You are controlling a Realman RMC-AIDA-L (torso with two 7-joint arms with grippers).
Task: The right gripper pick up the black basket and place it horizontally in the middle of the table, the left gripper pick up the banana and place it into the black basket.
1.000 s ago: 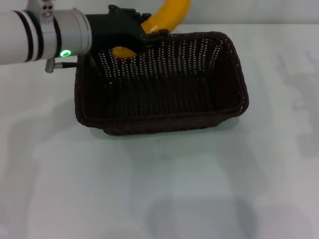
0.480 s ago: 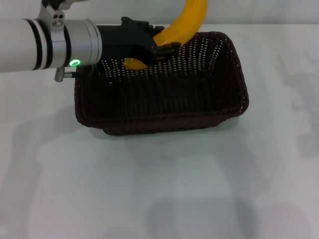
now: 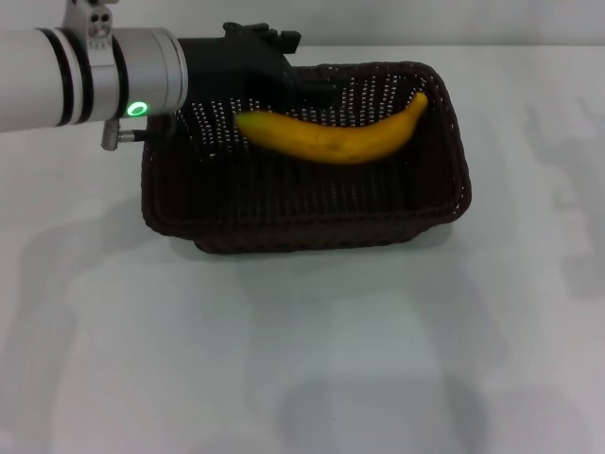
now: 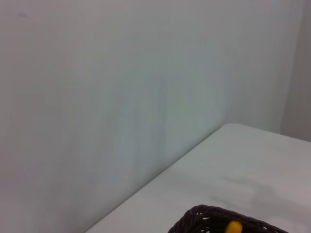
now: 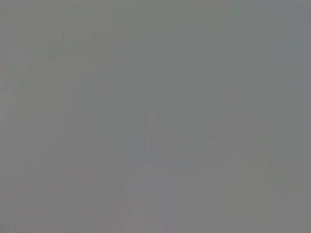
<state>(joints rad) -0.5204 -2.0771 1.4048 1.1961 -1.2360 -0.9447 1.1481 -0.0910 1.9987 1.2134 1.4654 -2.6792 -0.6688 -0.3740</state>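
Banana (image 3: 331, 139) lay inside the basket (image 3: 302, 232), lengthwise along the far wall, curve sagging toward the near side, yellow tip up by the far right corner. Smooth yellow-orange skin, couple of faint dark specks, shorter than the basket. Only its tip poked over the rim in the left wrist view (image 4: 234, 226).

Basket sat crosswise on the table (image 3: 302, 359), toward the far edge. Dark woven sides, braided rim, light showing through the slots of the back wall. Loads of bare white tabletop in front and off to both sides, less behind.

Left gripper (image 3: 307, 90) hung over the basket's far left corner, right above the banana's blunt end. Looked clear of the fruit, though honestly couldn't tell if the fingers were spread or pressed together, just a dark lump against dark wicker. Silver wrist with a green light stuck out past the left rim.

Right gripper nowhere in view; its wrist camera showed flat grey.
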